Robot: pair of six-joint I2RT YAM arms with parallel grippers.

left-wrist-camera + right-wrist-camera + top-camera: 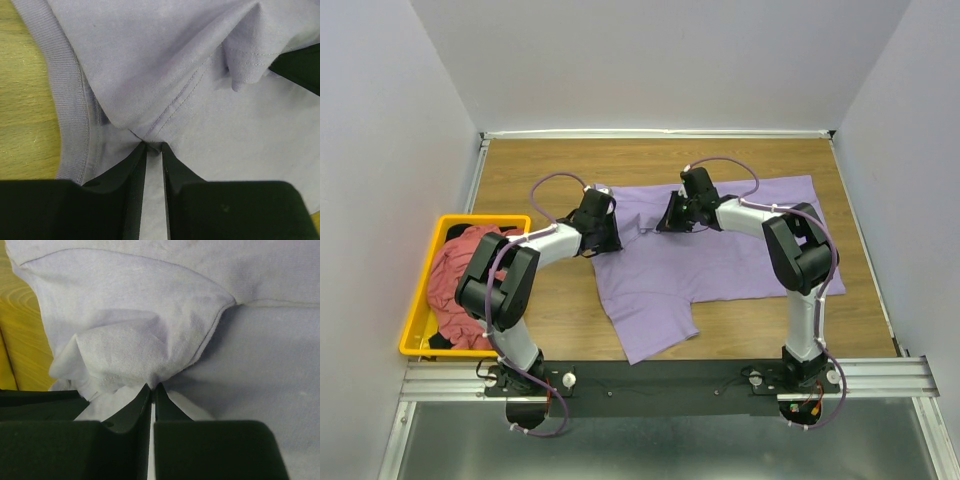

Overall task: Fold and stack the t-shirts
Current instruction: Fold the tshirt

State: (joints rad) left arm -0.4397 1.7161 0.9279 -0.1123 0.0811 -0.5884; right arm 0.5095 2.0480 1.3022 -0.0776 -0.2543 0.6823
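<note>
Spread flat ctr: lavender tee (720,265); crumpled L: red-pink tee (455,280).

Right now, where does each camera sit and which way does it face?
Top external: fixed above and behind the bases, looking down at the lavender t-shirt on the table; left arm and right arm show.
Left wrist: on the left arm, facing along the left gripper, part open at cloth beside the ribbed collar.
Right wrist: on the right arm, facing along the right gripper, shut on a bunched fold.
Shared: all three show the same t-shirt.
</note>
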